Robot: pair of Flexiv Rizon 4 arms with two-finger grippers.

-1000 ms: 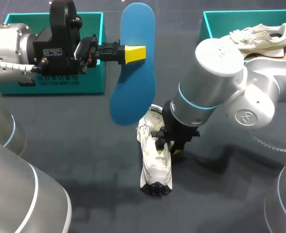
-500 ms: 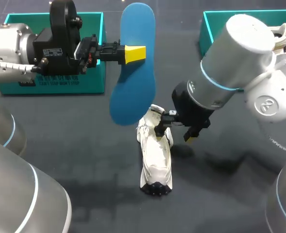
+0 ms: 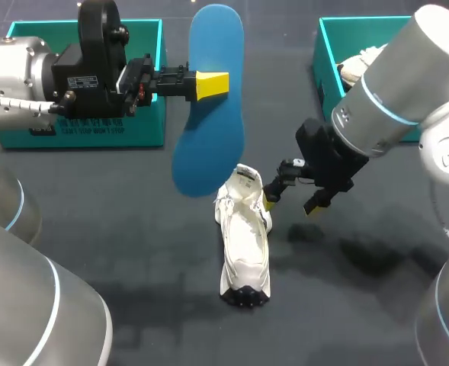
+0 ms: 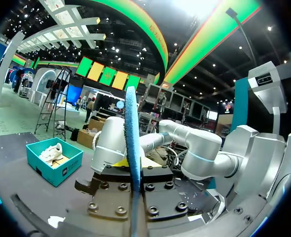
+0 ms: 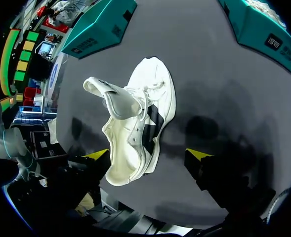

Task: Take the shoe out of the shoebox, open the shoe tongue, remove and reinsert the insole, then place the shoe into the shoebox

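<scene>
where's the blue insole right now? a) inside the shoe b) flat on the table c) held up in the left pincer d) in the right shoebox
C: the left pincer is shut on the insole, holding it in the air above the shoe, while the right pincer is open and empty.

Left gripper [image 3: 213, 84], upper centre, grips the insole [image 3: 209, 145]; right gripper [image 3: 291, 204], right of centre, hangs with fingers apart.
</scene>
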